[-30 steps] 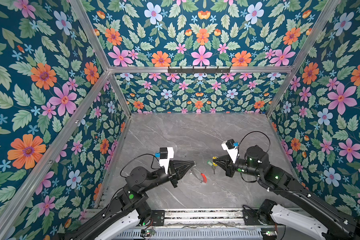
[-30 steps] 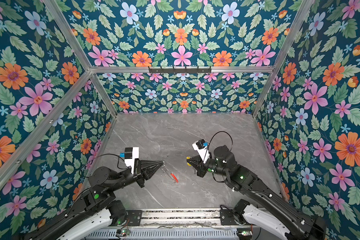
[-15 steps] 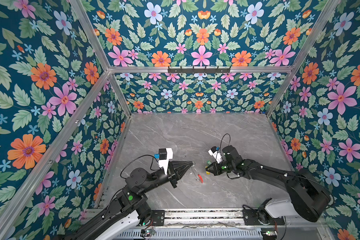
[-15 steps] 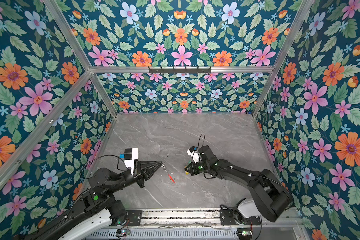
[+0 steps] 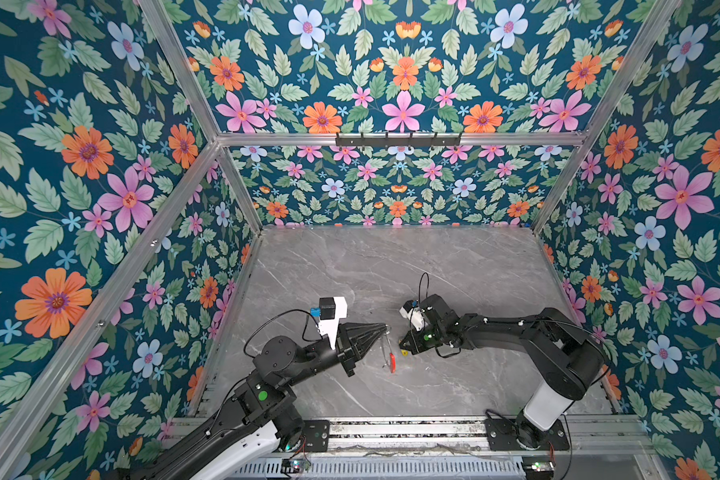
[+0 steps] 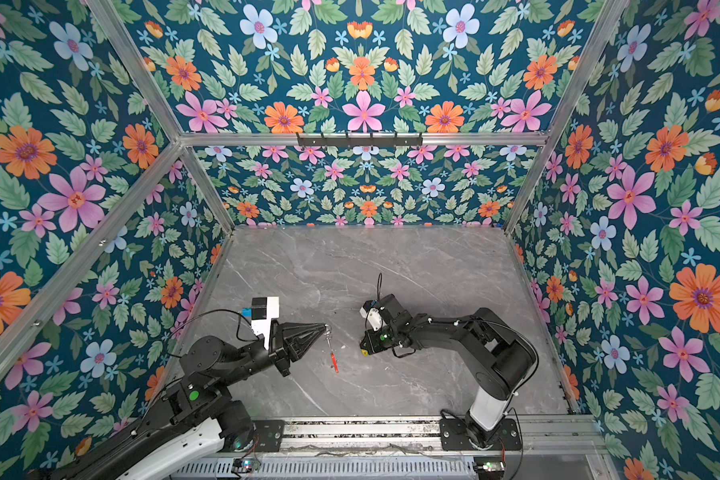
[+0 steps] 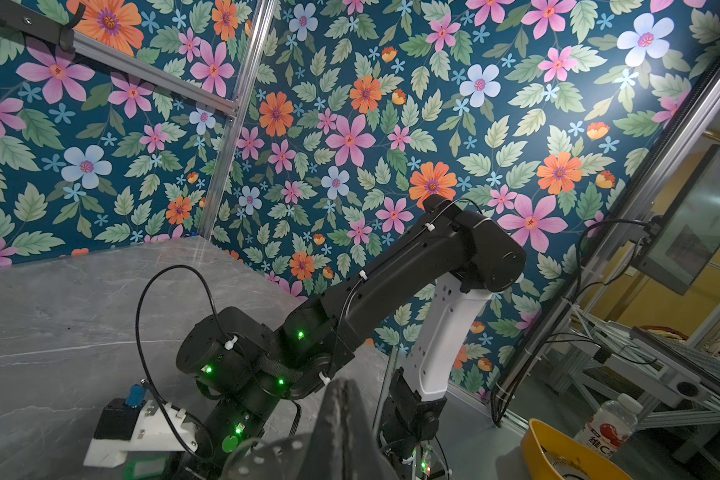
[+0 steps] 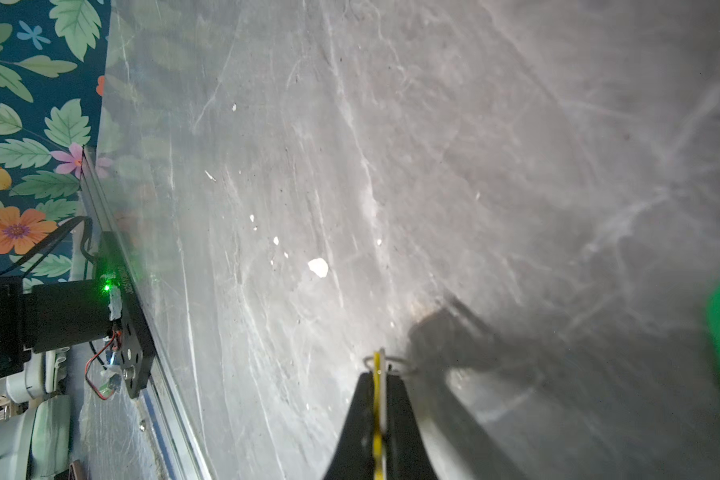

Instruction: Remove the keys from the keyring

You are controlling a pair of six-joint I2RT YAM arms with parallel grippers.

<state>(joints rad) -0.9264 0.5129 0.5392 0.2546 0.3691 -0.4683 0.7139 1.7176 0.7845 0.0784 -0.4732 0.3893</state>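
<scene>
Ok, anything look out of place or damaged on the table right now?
Small white flecks lie scattered on the grey marble tabletop near the right gripper, like chips or debris. Nothing else looks spilled or damaged.

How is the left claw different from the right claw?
The left gripper pinches the red-sleeved keyring; the right gripper pinches the yellow-tagged key. In both top views the left gripper points toward the right arm's side, while the right gripper points the opposite way. Both are shut, with their tips near each other but apart.
</scene>
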